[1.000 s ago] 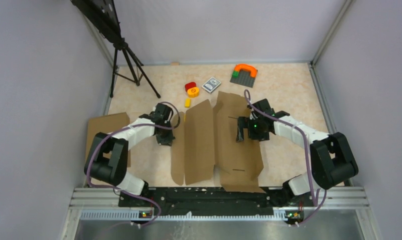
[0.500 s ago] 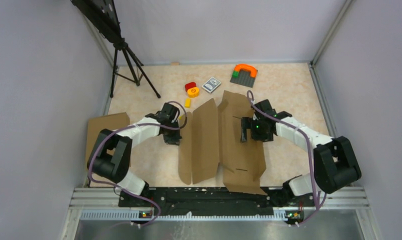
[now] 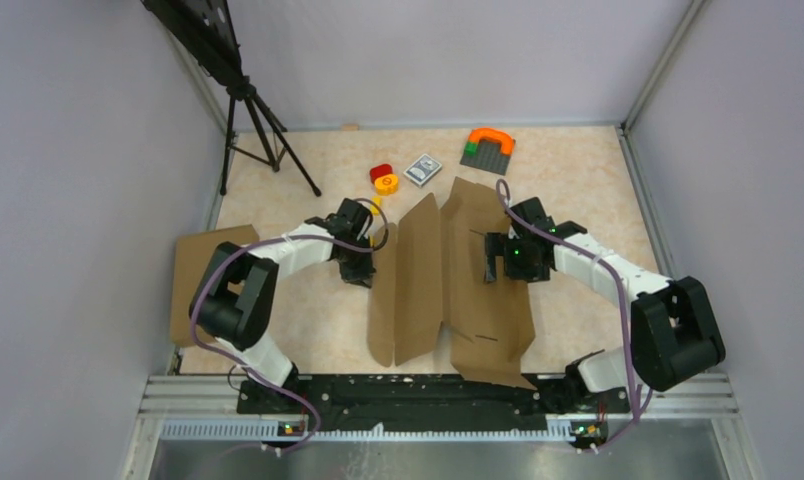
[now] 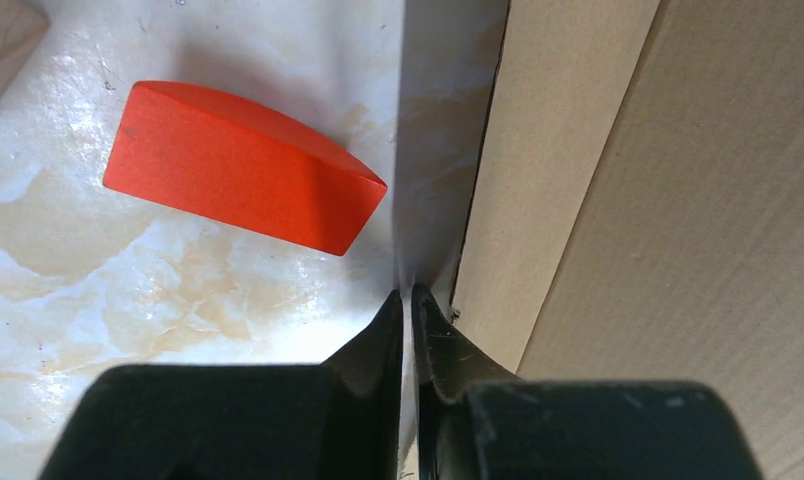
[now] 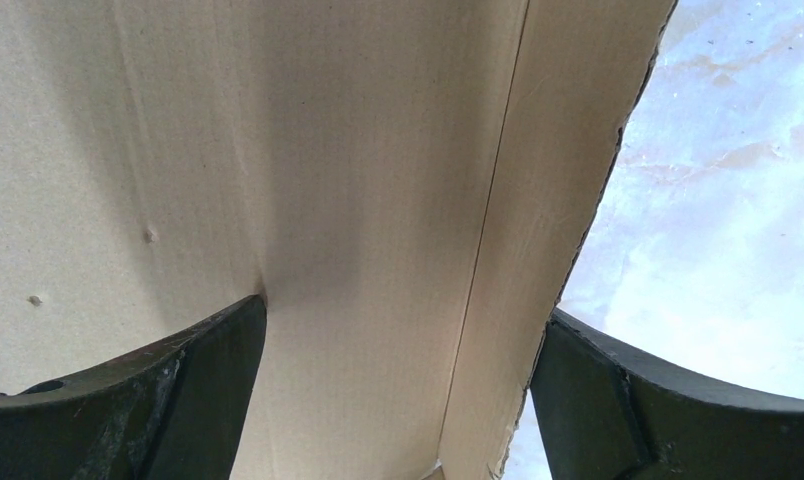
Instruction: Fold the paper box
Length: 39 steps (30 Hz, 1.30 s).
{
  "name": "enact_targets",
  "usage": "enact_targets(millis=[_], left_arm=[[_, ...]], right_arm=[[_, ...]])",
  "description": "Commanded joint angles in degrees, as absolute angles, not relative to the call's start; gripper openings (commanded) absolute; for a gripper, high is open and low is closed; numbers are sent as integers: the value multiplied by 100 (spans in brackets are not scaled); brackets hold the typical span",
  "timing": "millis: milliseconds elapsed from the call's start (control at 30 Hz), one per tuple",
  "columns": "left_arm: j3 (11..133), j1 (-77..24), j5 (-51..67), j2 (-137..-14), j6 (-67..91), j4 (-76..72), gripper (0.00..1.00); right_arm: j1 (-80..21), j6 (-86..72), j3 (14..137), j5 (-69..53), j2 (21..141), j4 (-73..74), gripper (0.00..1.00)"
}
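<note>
The paper box [image 3: 478, 290] is a brown die-cut sheet lying mid-table, its left panel [image 3: 410, 280] tilted up along a crease. My left gripper [image 3: 363, 272] sits low at that panel's left edge. In the left wrist view its jaws [image 4: 408, 300] are shut with nothing between them, and the cardboard [image 4: 678, 200] rises just to their right. My right gripper [image 3: 493, 260] rests on the flat right half of the sheet, open wide. In the right wrist view one finger [image 5: 178, 370] presses on the cardboard [image 5: 378, 180] and the other [image 5: 618, 400] hangs past its edge.
A red wedge block [image 4: 238, 165] lies on the table just ahead of my left gripper. Another brown cardboard piece [image 3: 203, 255] lies at the far left. At the back are a tripod [image 3: 253, 120], red and yellow pieces [image 3: 383, 178], a card pack [image 3: 423, 168] and a grey plate with an orange arch [image 3: 488, 148].
My left gripper has pushed rightwards against the sheet's left edge. The left panel now stands steeper and the whole sheet has slid right. My right gripper shifted slightly right with it.
</note>
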<state>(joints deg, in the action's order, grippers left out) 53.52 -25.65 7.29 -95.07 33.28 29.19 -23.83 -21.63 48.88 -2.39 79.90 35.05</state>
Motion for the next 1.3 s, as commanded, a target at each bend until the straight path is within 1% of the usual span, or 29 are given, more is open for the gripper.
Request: enact_targets(millis=[0,33,100,133,300,600,733,900,1067,1267], left_arm=[[5303,-2680,423,-10012,3191,3112,8],[5310,-2681,295,-10019,3203,3181,10],[5320,-2665,63,-10007,3220,3305,20],[5372,-2658,-162,-10036,3231,3429,21],[5561,-2649,-865,-10061,3252,4068,22],[6074,-2657,-2283,-10146,3252,5200,27],[6204,-2661,-2560,-10360,3255,5435,27],[6169,-2650,-2545,-9871,3262,5424,28],[6286,-2652,-2350,-9481,3147,5517,34],[6372,-2654,-2501,-9268,3139,5749,47]], right_arm=[[-2395,-2165,5075,-263,7915,3403,93],[-2391,-2165,5084,-304,7928,3395,93],[-2393,-2153,5104,-340,7947,3381,93],[-2391,-2160,5118,-355,7950,3375,93],[-2422,-2205,5103,-622,8001,3225,92],[-2435,-2214,5036,-543,8226,3090,92],[-2436,-2207,5037,-583,8320,3041,92],[-2439,-2148,5002,-494,8377,3052,92],[-2441,-2131,4923,-461,8420,3011,92],[-2435,-2123,4922,-327,8399,3067,92]])
